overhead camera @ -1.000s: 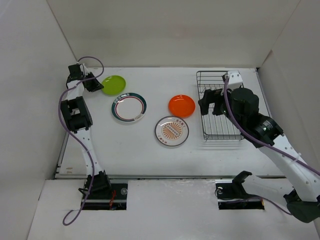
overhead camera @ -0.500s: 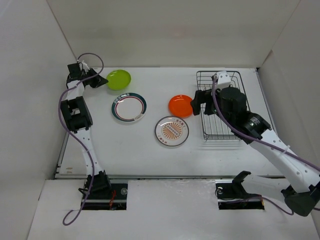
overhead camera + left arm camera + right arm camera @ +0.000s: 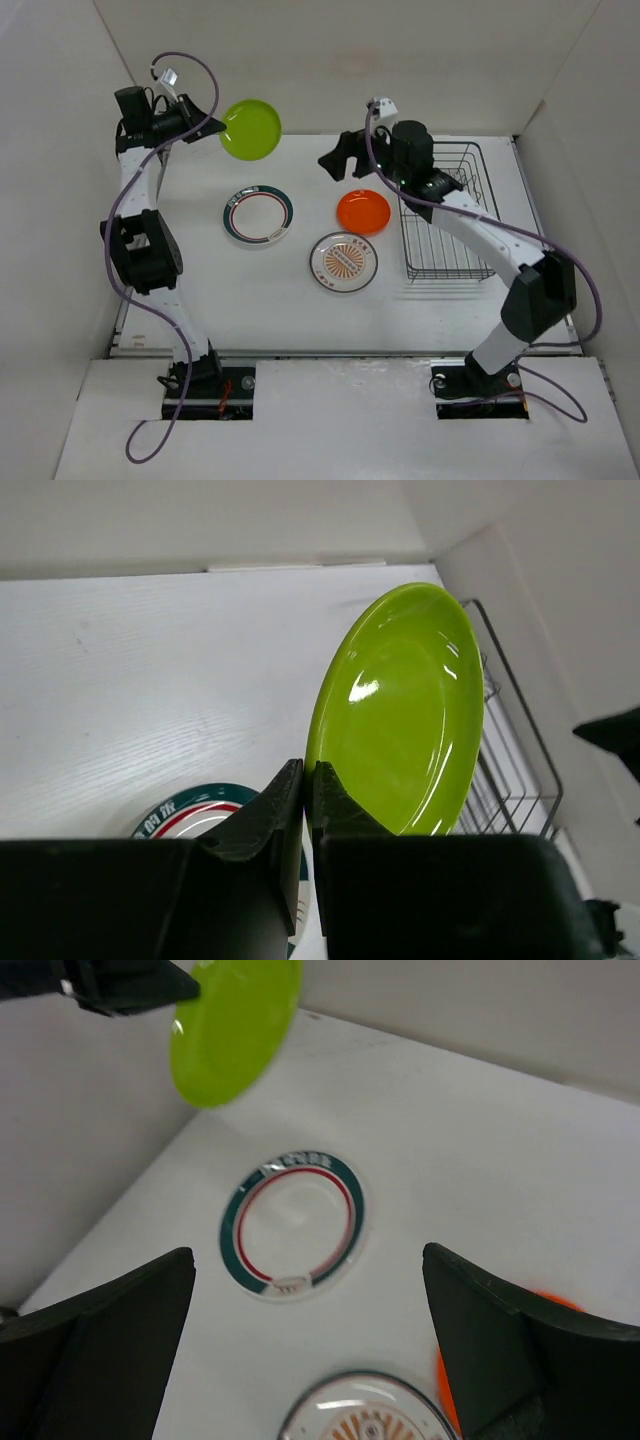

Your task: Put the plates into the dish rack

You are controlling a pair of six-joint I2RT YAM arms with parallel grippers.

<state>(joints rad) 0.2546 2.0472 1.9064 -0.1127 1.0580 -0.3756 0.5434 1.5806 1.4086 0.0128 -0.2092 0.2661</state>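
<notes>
Plates: four small round plates are showing, and as far as the views tell, none is sitting in the rack.
Lime-green plate: the plain lime-green round plate (image 3: 251, 129) is hanging in the air over the far left part of the white table (image 3: 250, 300), tilted up on edge and well apart from the rack.
Left gripper: the left gripper (image 3: 212, 127) is pinching the rim of the lime-green plate, its jaws pressed tight on the thin edge.
Ringed plate: the white plate with the dark green-and-red ringed rim (image 3: 258, 215) is lying flat on the table, on the near side of the raised plate.
Orange plate: the plain orange round plate (image 3: 363, 211) is lying flat, just beside the rack's left wall.
Sunburst plate: the white plate with the orange sunburst centre (image 3: 343, 261) is lying flat, just beside the orange plate on its near side.
Dish rack: the rectangular dark wire basket (image 3: 445, 258) is standing at the right of the table. The slots in view are holding nothing, and the right arm is covering part of it.
Right gripper: the right gripper (image 3: 338, 160) is hovering between the raised plate and the rack, above the orange plate's far side, with jaws spread wide and gripping nothing.
Progress: judging from this, the job is only beginning, with one plate in hand and none loaded.
Remaining: all four plates are waiting to be slotted, and three are lying untouched on the table.
</notes>
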